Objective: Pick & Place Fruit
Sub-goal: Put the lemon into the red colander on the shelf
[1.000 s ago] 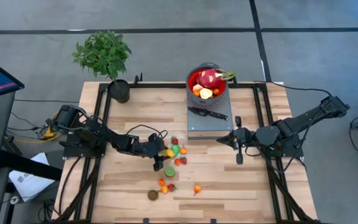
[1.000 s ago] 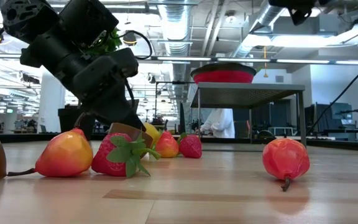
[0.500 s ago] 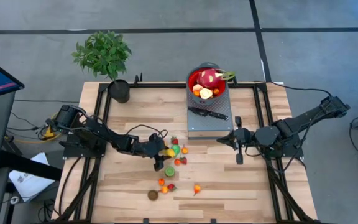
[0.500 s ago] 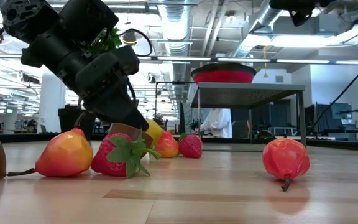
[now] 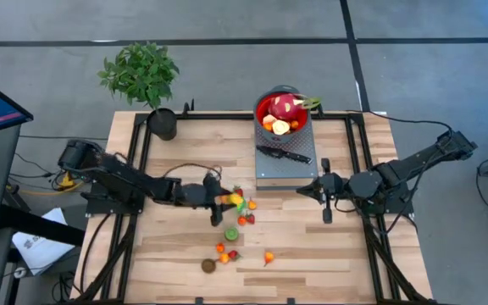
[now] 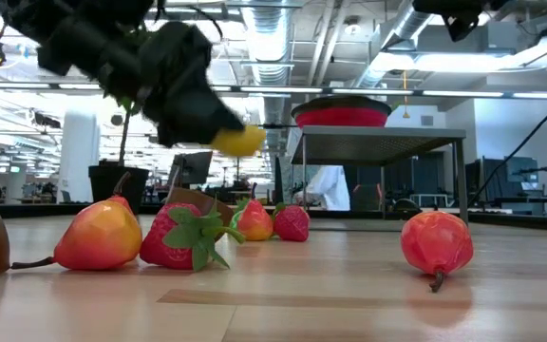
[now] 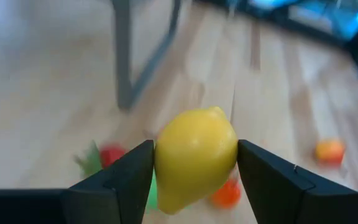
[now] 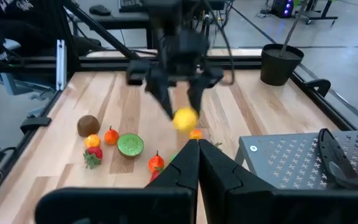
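High view: the left gripper [image 5: 224, 199] hangs over the middle of the wooden table [image 5: 168, 254], pinching a yellow lemon [image 5: 234, 201] above the scatter of small toy fruit. More fruit lies nearer the front edge, among it a brown kiwi [image 5: 207, 265]. The red bowl [image 5: 283, 110] stands on a grey perforated stand [image 5: 286, 165] at the back, already holding the dragon fruit [image 5: 285, 107] and a few pieces; a black-handled knife [image 5: 283, 155] lies on the stand. The right gripper [image 5: 325, 188] waits just beside that stand, its fingers pressed together on nothing.

Low view: the lemon [image 6: 238, 140] is clear of the tabletop, gripped at the tip of the left arm. Below it rest a pear [image 6: 100, 234], a strawberry [image 6: 180, 237] and, farther right, a pomegranate [image 6: 436, 243].

Left wrist view: the two dark fingers [image 7: 120, 180] clamp the lemon [image 7: 195, 157] from either side, and the hold looks square.

Right wrist view: the left arm shows across the table with the lemon [image 8: 185, 119] off the wood; a halved green kiwi [image 8: 129, 145] lies beneath.

By my reading the pick is made and the carry is in hand. Next calls for raising the lemon above the bowl's rim, crossing to it, and releasing.
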Robot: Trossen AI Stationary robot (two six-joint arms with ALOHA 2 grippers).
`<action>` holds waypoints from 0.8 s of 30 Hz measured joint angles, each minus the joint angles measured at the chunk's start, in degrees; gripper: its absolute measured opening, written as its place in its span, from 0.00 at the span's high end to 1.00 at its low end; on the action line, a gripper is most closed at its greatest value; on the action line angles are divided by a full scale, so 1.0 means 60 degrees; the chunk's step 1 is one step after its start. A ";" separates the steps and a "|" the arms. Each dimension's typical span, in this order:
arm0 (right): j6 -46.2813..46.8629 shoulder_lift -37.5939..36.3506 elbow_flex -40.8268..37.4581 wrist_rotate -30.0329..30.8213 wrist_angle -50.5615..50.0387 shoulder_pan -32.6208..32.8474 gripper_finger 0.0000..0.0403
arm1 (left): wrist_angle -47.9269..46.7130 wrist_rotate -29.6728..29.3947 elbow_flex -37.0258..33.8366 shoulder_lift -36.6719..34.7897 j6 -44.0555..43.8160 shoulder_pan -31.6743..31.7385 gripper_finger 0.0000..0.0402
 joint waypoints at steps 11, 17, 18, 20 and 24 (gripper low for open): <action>-0.0584 -0.0679 -0.0004 0.0069 -0.0099 -0.0076 1.00 | 0.1049 -0.0697 0.0084 -0.2701 0.0844 0.1440 0.46; -0.0831 -0.0757 -0.0004 0.0070 -0.0490 -0.0446 1.00 | 0.1125 -0.0688 0.0905 -0.2699 0.1696 0.2281 0.47; -0.1000 -0.0756 -0.0004 0.0069 -0.0507 -0.0514 1.00 | 0.1119 -0.0691 0.1050 -0.2610 0.1767 0.2425 0.48; -0.1433 -0.0759 -0.0004 0.0073 -0.0480 -0.0686 1.00 | 0.1116 -0.0691 0.1367 -0.2399 0.1900 0.2690 0.49; -0.2420 -0.0759 -0.0004 0.0073 -0.0453 -0.1209 1.00 | 0.1164 -0.0693 0.1966 -0.1942 0.2016 0.3133 0.50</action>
